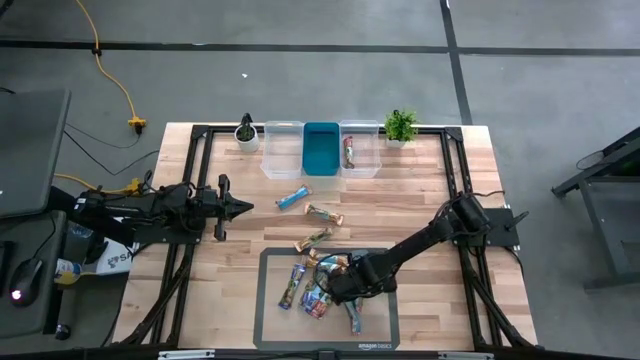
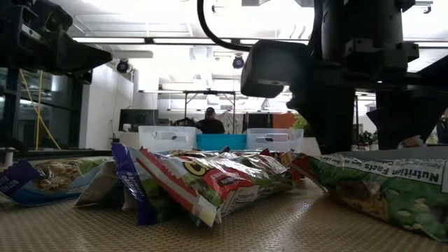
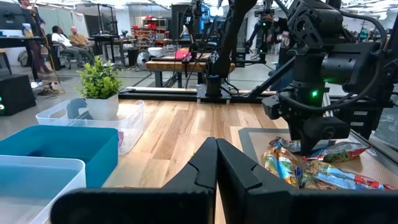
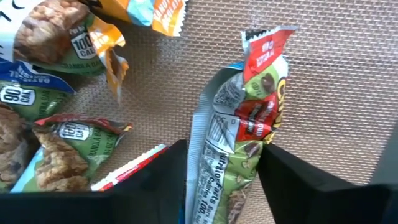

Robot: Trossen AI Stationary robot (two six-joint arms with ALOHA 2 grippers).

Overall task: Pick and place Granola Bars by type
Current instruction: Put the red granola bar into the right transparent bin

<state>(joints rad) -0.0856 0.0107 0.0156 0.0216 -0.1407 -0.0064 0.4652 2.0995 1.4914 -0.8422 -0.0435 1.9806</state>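
The right gripper is lowered onto the grey mat over the heap of bars, its jaws parted and set to either side of one red-and-green bar — not yet clamped on it, as far as can be seen. The bar's long axis runs straight out between the fingers, so it is straddled across its narrow width. The left gripper is held pressed together, well apart from the heap; the bins lie at the far edge.

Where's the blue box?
In the high view, the blue box sits at the table's far edge, in the middle, between two clear boxes.
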